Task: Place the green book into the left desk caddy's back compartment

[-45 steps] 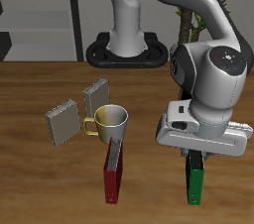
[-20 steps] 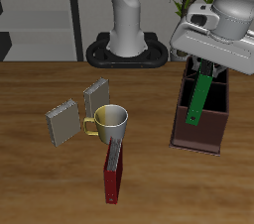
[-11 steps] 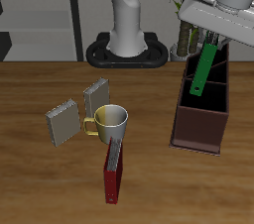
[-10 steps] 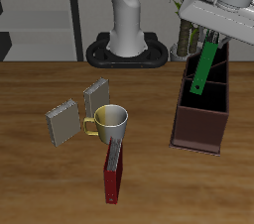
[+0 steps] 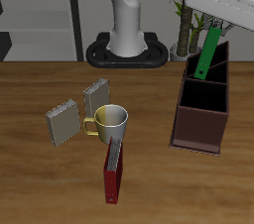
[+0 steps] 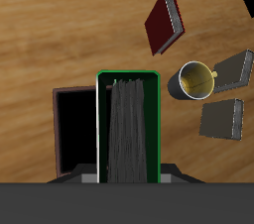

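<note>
Gripping green book (image 5: 210, 53) tilted over left desk caddy (image 5: 201, 109) | wrist: black page edges

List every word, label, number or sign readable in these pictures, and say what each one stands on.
None: no readable text shows in either view.
green book: plain cover, no title.
red book: plain cover, no title.
left desk caddy: plain dark brown walls, no label.
mug: no print.
grey slabs: unmarked.
</note>
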Robot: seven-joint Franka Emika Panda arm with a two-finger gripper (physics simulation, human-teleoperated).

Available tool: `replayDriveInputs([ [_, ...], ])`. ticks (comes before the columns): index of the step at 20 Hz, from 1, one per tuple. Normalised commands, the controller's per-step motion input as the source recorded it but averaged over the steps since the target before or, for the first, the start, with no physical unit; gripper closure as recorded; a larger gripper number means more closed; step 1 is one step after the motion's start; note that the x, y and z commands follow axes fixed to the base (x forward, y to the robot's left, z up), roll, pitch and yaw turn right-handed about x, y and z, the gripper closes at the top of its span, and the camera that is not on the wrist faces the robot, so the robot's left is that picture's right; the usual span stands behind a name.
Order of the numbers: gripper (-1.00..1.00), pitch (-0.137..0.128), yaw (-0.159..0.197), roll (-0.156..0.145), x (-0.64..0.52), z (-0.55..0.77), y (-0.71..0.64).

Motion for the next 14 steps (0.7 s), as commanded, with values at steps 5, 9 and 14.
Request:
replayDriveInputs([
  [5,1.0,-0.033,-0.012,-0.026,-0.4,-0.03,0.13],
  [9,1.0,-0.016,-0.023,-0.016,-0.35,-0.07,0.13],
  [14,1.0,0.002,-0.024,0.008,-0.33,-0.1,0.08],
])
